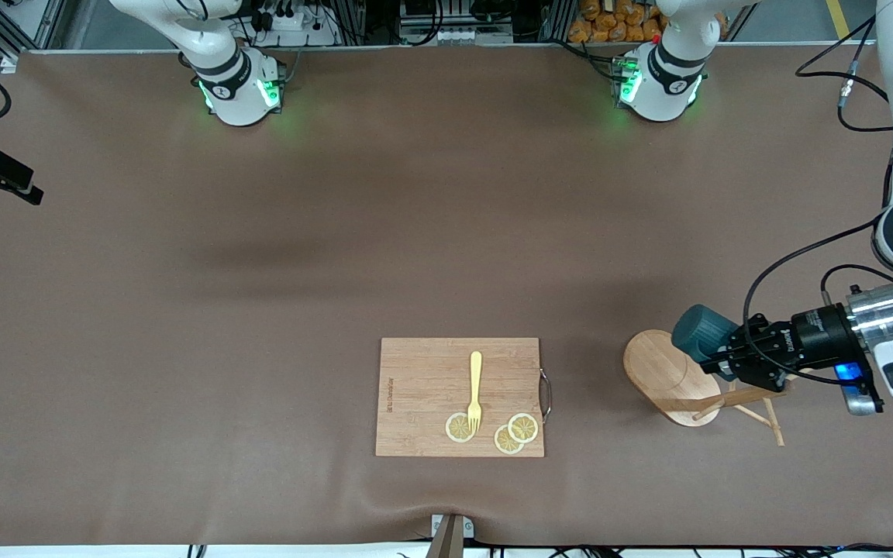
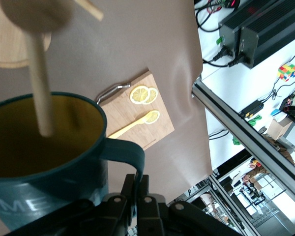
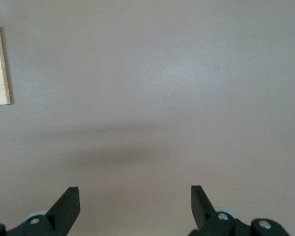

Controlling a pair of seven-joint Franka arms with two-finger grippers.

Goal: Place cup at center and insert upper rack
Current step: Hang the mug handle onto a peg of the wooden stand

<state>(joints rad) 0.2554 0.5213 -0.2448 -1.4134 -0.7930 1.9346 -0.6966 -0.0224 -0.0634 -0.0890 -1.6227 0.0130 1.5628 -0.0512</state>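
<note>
A: Cup first — where does the small dark teal-green mug with the yellowish-tan inside (image 1: 701, 329) sit?

B: It is off the counter (image 1: 260, 271), carried by the left gripper (image 1: 729, 358), whose black fingers are closed on the handle side of the mug. It hangs over the light wooden mug tree (image 1: 675, 380), which stands near the left arm's end of the counter.

A: How do the two line up?

B: In the left wrist view one of the tree's thin pegs reaches into the mug's open mouth (image 2: 44, 132), and the flat oval base (image 2: 10, 39) lies past it. So the mug is right beside the post. I cannot tell whether they touch.

A: And the coming move?

B: My judgement: the left arm has to slide the mug onto the upper peg, toward the post, and let go there. Snagging a peg could tip the tree.

A: The other arm?

B: The right gripper (image 3: 135, 206) waits with its fingers spread wide and nothing between them, over bare brown counter. A rectangular wooden cutting board (image 1: 423, 387) with a yellow fork (image 1: 475, 391) and lemon slices (image 1: 515, 434) lies nearer the front camera.
</note>
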